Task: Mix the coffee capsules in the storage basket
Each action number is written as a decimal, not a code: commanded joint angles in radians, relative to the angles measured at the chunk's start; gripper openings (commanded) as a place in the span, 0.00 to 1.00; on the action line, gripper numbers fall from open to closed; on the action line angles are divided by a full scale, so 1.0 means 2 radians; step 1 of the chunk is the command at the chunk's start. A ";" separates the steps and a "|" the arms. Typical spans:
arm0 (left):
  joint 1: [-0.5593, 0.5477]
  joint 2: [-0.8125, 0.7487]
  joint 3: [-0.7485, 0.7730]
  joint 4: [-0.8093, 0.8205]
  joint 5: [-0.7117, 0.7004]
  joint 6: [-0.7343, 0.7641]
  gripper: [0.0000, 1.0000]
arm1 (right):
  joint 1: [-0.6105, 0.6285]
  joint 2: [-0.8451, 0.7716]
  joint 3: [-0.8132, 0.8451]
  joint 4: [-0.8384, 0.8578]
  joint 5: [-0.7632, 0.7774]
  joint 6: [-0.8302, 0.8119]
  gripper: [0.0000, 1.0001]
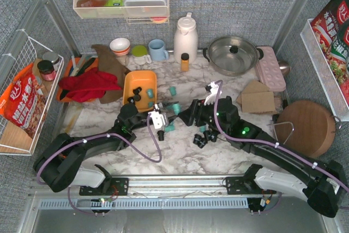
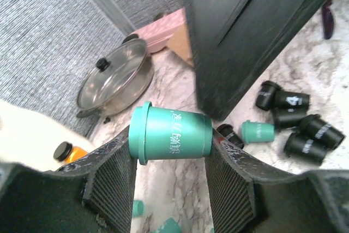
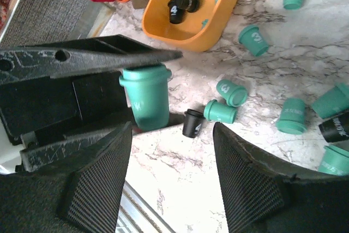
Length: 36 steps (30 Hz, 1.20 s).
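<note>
**Gently now: a light, slick pod is sitting in the left jaws**

At the left of the marble bench (image 1: 185, 159), the orange storage basket (image 1: 127, 88) is holding only a few black and teal coffee capsules (image 1: 149, 94). Most of the rest are lying loose on the bench to its right and on its near side.

Just right of the basket, the left gripper (image 1: 162, 119) is hovering high with its jaws clamped on one teal capsule (image 2: 172, 135). The capsule is lying crosswise between the pads (image 2: 112, 186), pinched end to end, with the flared rim against one pad.

Facing it, the right gripper (image 1: 190, 114) is hovering with its jaws apart and nothing between them. A cluster of black capsules (image 1: 202, 137) is resting on the bench just on its near side.

These pods are looking small, stiff and very light, with smooth moulded walls, so a gentle squeeze is likely enough. The taper is the awkward part: a hard pinch low on the cone is likely to be pushing the pod out towards its narrow end. The safer hold is probably across the wider band just under the rim, with the pads flat on the wall and the rim acting as a stop. Pods lying on their sides are likely to be rolling in an arc at a nudge, and a heavy grip may be denting the lid end.
</note>
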 commanded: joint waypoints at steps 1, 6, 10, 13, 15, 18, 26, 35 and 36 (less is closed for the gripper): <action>0.014 0.006 0.007 -0.009 -0.044 0.011 0.31 | -0.004 -0.016 0.004 -0.023 0.028 -0.010 0.65; 0.081 0.041 0.041 -0.041 -0.133 -0.043 0.33 | -0.004 0.001 0.008 -0.041 0.036 -0.035 0.63; 0.137 0.080 0.087 -0.108 -0.200 -0.084 0.33 | -0.004 0.071 0.035 -0.071 0.015 -0.078 0.62; 0.162 0.110 0.114 -0.150 -0.238 -0.114 0.37 | -0.003 0.133 0.057 -0.077 0.004 -0.091 0.62; 0.172 0.123 0.126 -0.163 -0.258 -0.134 0.44 | 0.001 0.172 0.068 -0.067 0.002 -0.085 0.64; 0.189 0.141 0.142 -0.182 -0.268 -0.172 0.65 | 0.015 0.221 0.081 -0.042 0.012 -0.076 0.70; 0.212 0.142 0.164 -0.208 -0.277 -0.223 0.99 | 0.036 0.344 0.128 -0.020 0.037 -0.065 0.78; 0.212 0.105 0.145 -0.153 -0.207 -0.211 0.99 | 0.042 0.402 0.159 -0.020 0.061 -0.060 0.70; 0.212 0.103 0.143 -0.149 -0.203 -0.210 0.99 | 0.042 0.403 0.159 -0.020 0.061 -0.060 0.68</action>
